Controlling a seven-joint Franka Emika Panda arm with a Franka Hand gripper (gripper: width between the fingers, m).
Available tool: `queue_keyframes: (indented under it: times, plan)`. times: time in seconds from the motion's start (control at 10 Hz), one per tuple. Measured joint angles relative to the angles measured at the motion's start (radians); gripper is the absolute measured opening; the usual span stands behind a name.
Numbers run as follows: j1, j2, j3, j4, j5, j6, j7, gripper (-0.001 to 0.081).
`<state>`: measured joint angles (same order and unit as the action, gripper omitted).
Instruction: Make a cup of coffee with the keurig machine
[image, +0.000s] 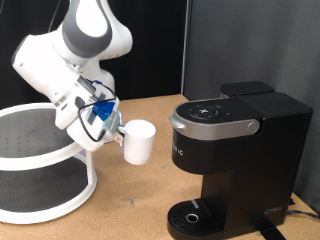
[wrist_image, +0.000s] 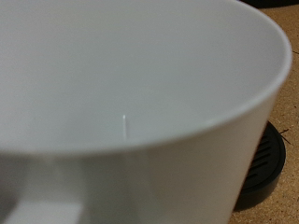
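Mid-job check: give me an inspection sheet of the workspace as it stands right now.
Surface: brown tabletop, bare in the middle.
Job's things: white cup off the table, beside the keurig machine; lid down; drip tray vacant.
Clutter: white two-tier round rack at the exterior view's left.
Grippers: claw holds the cup at its side; cup fills the wrist view.
Cables: black wiring on the claw; dark cord behind the machine.
Surroundings: dark curtain.
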<state>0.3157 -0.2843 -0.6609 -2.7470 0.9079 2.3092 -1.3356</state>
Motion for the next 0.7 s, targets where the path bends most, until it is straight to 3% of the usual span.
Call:
queue_keyframes:
  times: [0.7]
  plan:
    - [0.066, 0.207, 0.019, 0.064, 0.256, 0.03, -0.168, 0.0063]
